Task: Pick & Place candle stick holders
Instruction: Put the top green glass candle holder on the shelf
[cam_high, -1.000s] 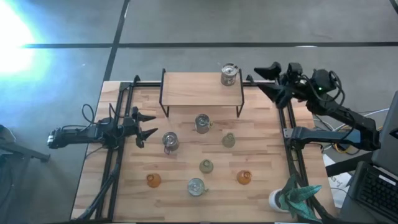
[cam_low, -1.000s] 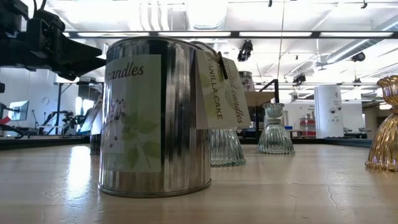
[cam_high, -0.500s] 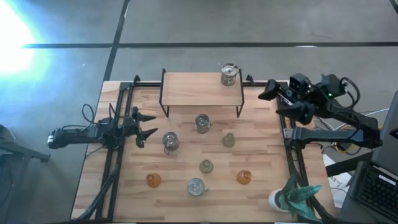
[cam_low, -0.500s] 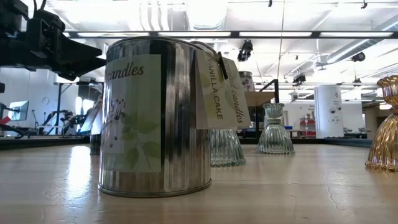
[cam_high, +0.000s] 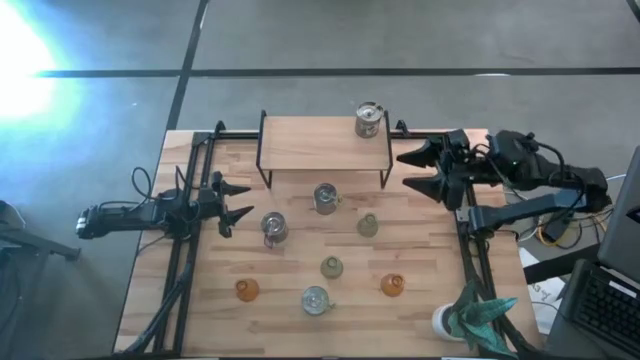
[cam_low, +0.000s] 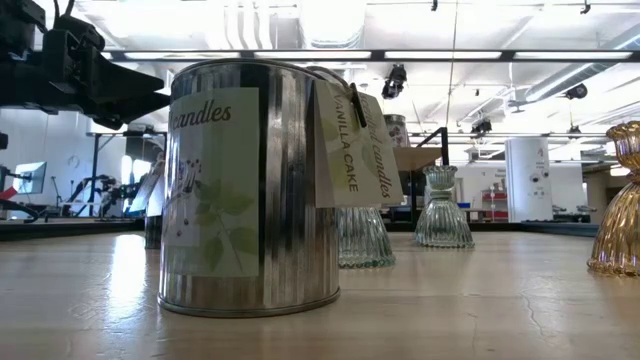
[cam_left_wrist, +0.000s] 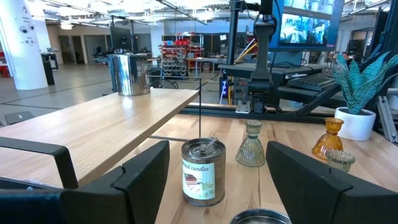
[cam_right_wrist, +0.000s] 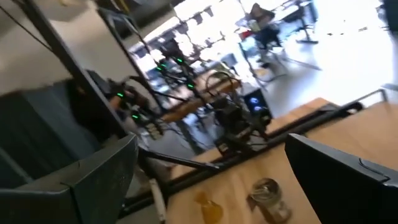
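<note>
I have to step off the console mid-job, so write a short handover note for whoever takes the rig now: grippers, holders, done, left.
Left gripper: open, empty, at the table's left edge.
Right gripper: open, empty, by the shelf's right end.
Done: one silver tin stands on the raised shelf.
Left on the table: three tins, two green holders, two amber holders.
The potted plant sits at the near right corner.

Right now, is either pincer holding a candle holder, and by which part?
Nothing is held. The left pincer is open at the table's left edge, and the right pincer is open in the air beside the raised shelf.
</note>
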